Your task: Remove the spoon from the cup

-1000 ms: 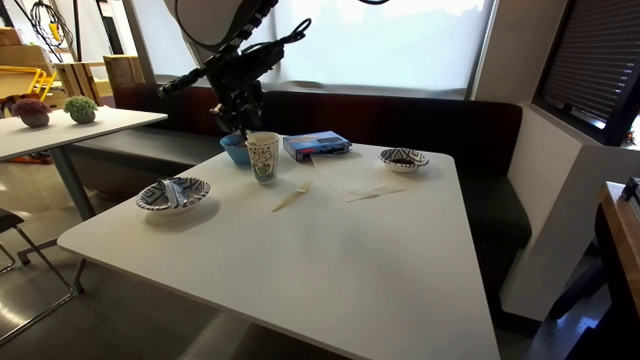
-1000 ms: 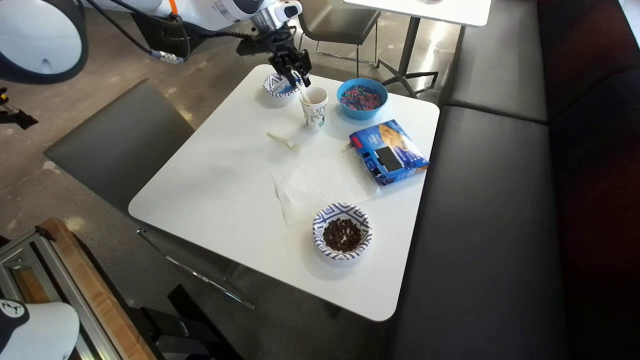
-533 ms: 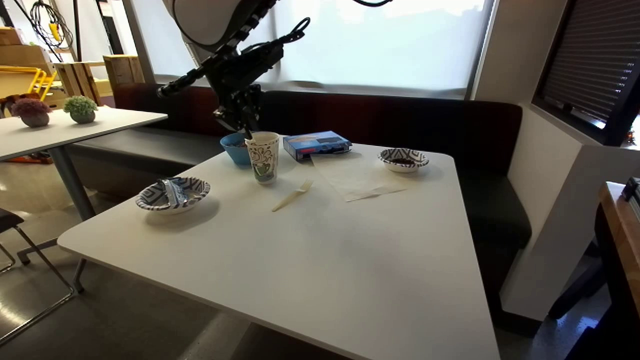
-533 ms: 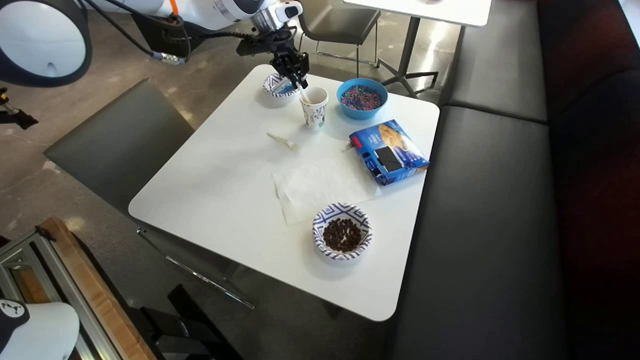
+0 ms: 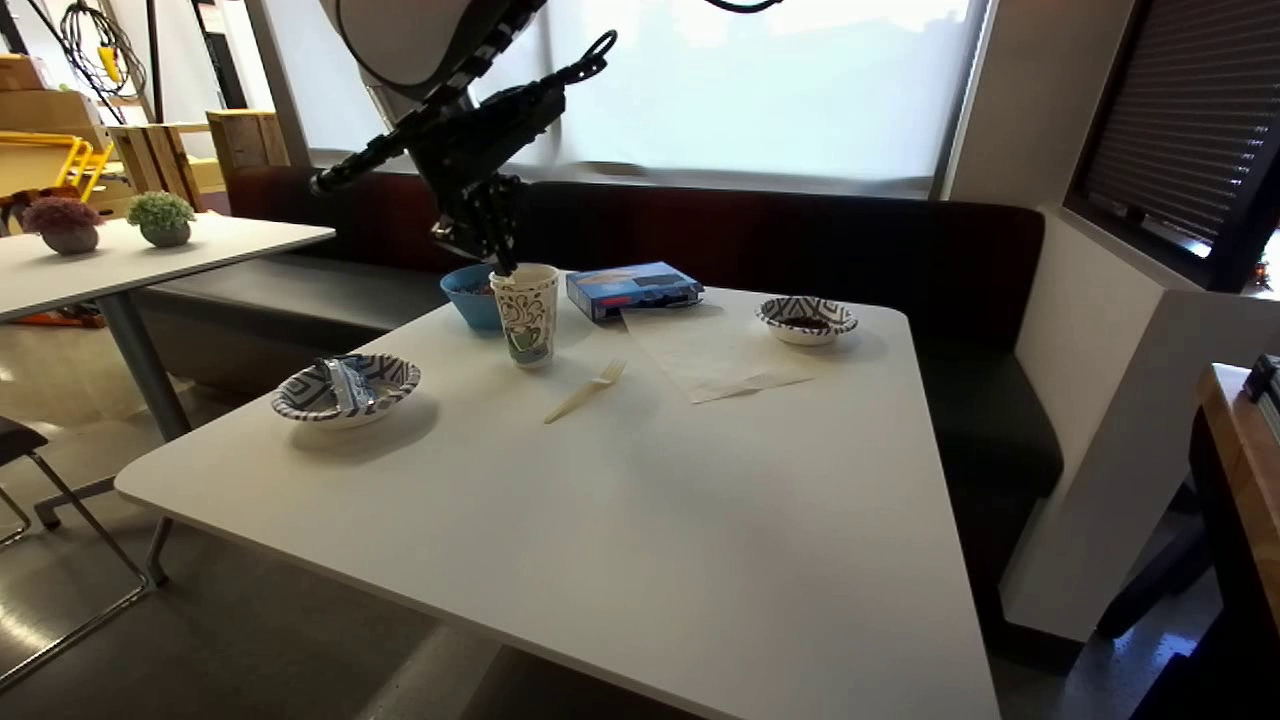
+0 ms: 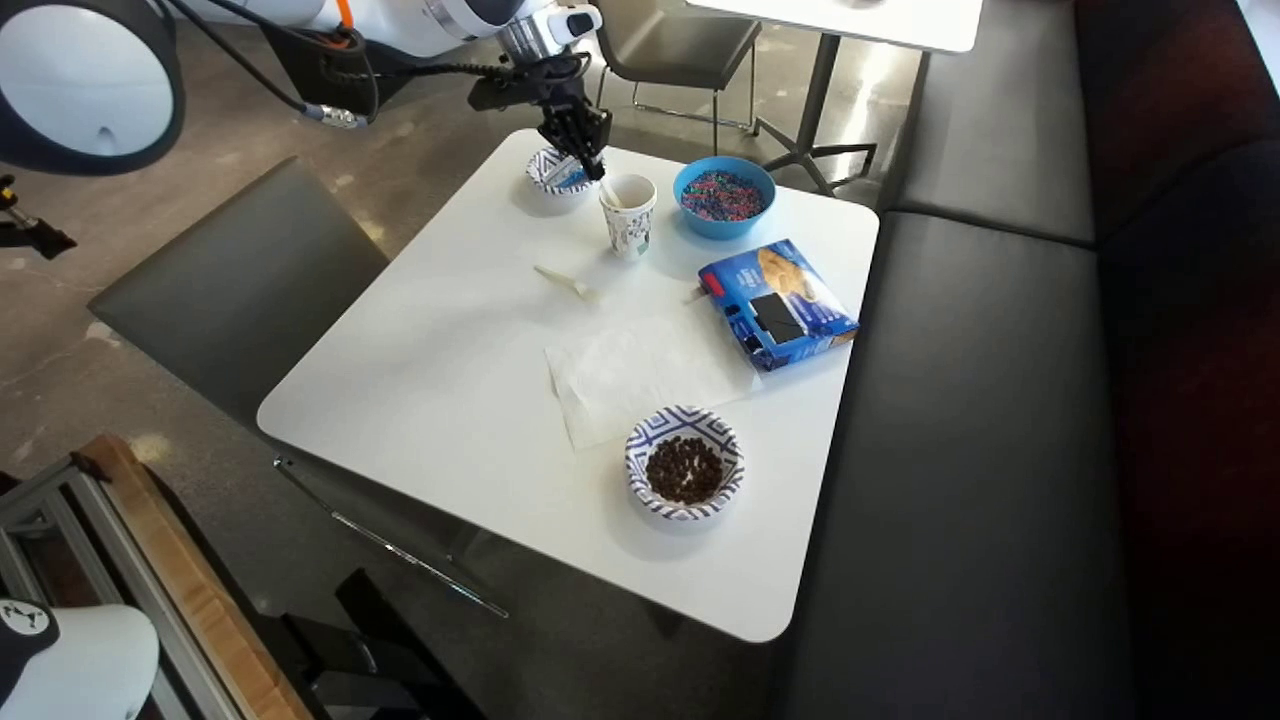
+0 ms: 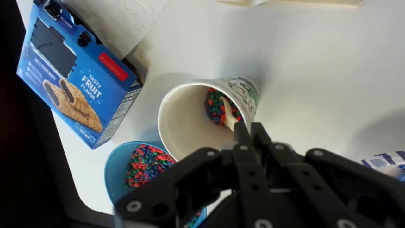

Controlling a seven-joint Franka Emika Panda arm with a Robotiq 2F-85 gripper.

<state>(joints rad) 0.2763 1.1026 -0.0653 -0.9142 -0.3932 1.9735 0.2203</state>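
The paper cup (image 5: 527, 318) stands upright on the table, with red, green and blue bits at its bottom in the wrist view. The pale spoon (image 7: 230, 118) leans inside it, its lower end among those bits and its upper part against the rim side. My gripper (image 7: 250, 127) is right over the cup's rim, fingertips drawn close together round the spoon's handle, so it is shut on the spoon. Most of the handle is hidden by the fingers. A short length of the spoon (image 6: 612, 196) shows between gripper and cup in an exterior view.
Beside the cup are a blue bowl (image 6: 725, 197) of coloured bits and a blue box (image 6: 780, 305). A pale fork (image 5: 588, 392) lies in front of it. Farther off are a paper sheet (image 6: 640, 375), a patterned bowl (image 6: 685, 465) and another patterned bowl holding a packet (image 5: 347, 390).
The fingers have come together from well apart onto the spoon's handle. The gripper has shifted only slightly. Cup and table items stay where they were.
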